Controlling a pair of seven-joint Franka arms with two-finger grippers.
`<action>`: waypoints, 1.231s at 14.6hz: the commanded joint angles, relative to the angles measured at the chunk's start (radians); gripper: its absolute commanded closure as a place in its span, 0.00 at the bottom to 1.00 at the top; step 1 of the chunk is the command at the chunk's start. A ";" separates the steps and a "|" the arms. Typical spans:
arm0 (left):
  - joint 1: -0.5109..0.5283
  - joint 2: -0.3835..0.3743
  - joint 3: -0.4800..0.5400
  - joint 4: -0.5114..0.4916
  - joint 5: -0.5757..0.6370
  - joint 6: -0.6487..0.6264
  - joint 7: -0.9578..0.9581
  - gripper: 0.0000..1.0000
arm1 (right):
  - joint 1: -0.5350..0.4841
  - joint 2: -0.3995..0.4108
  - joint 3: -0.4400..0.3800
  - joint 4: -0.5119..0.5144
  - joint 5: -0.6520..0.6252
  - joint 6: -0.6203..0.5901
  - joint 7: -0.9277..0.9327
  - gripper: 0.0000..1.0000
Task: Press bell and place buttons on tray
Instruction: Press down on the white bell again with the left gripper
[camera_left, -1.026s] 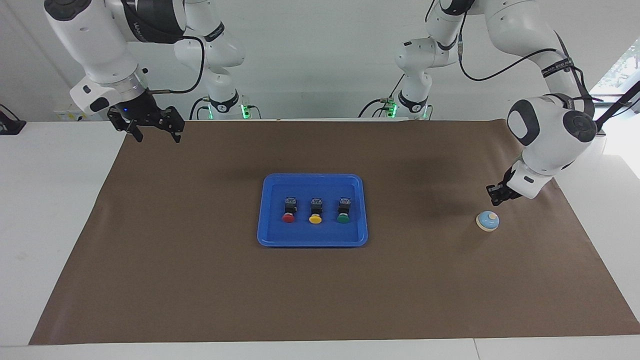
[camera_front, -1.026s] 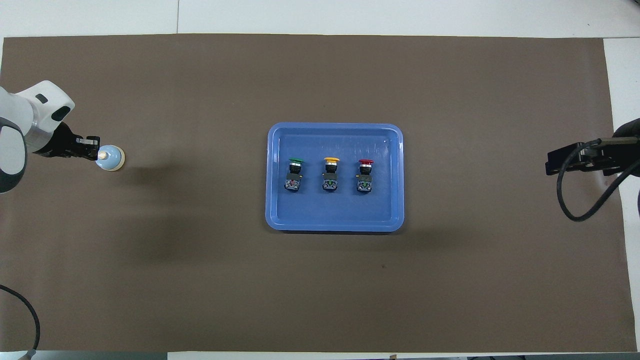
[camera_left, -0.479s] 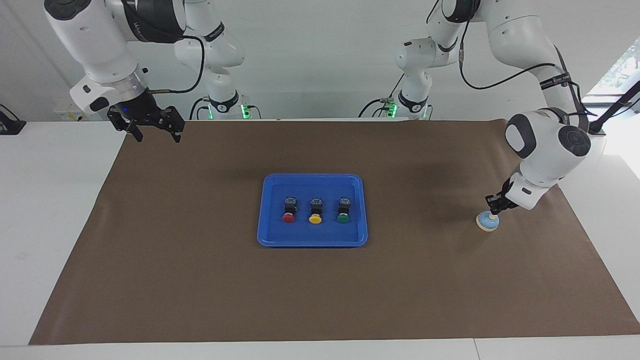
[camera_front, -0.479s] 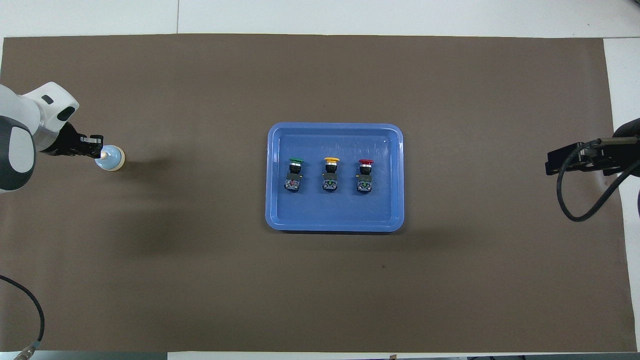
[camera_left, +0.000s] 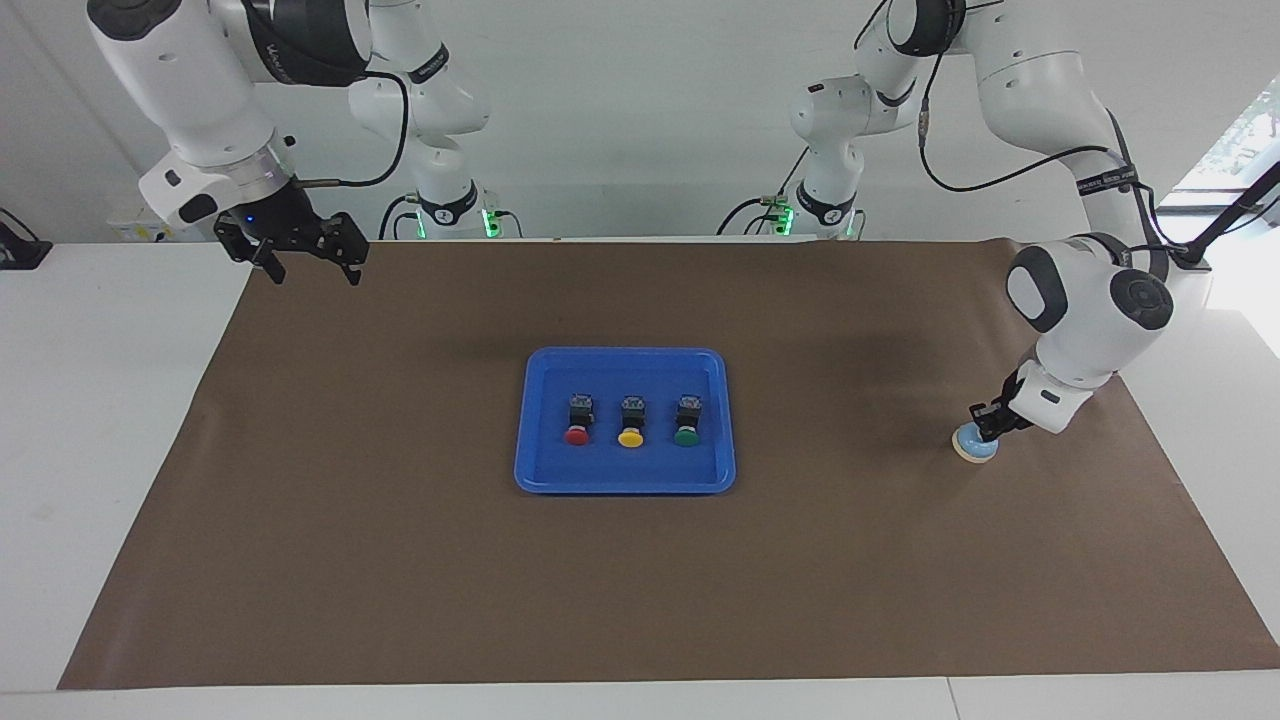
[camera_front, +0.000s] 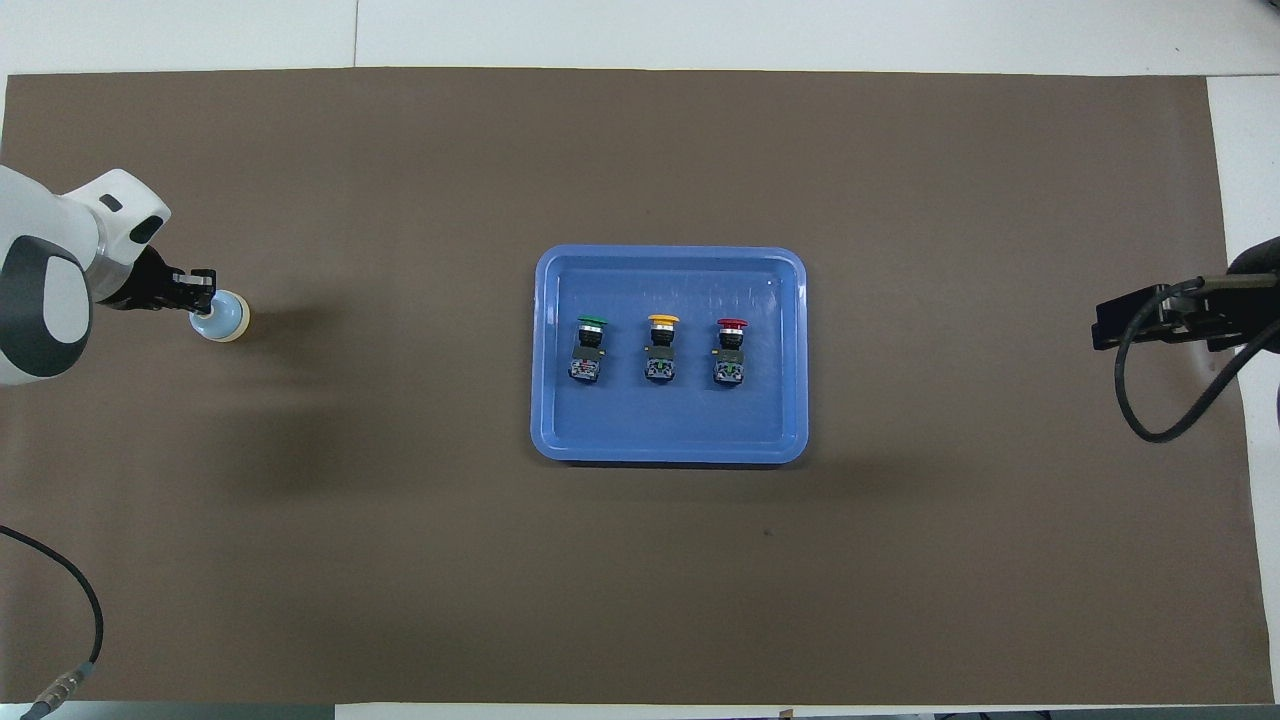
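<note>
Bell (camera_left: 974, 446) sits on the brown mat at the left arm's end of your bench; left gripper (camera_left: 988, 428), jaws closed, is down on its top. Right gripper (camera_left: 310, 262) waits with jaws open over the mat's edge. Red, yellow and green buttons (camera_left: 631, 421) sit in a row on the tray (camera_left: 625, 478), mid-bench.

A brown mat (camera_left: 400, 560) covers a white table (camera_left: 90, 400) before a plain pale wall (camera_left: 620, 120); daylight enters a window (camera_left: 1235, 140)
</note>
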 joint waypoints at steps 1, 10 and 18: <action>0.000 -0.011 -0.003 0.024 0.021 -0.063 0.004 0.71 | -0.013 -0.013 0.007 -0.010 0.001 0.005 -0.021 0.00; -0.054 -0.292 -0.017 0.090 0.020 -0.445 0.003 0.00 | -0.013 -0.013 0.007 -0.010 0.001 0.005 -0.021 0.00; -0.078 -0.329 -0.014 0.159 0.017 -0.612 0.006 0.00 | -0.013 -0.013 0.007 -0.010 0.001 0.005 -0.021 0.00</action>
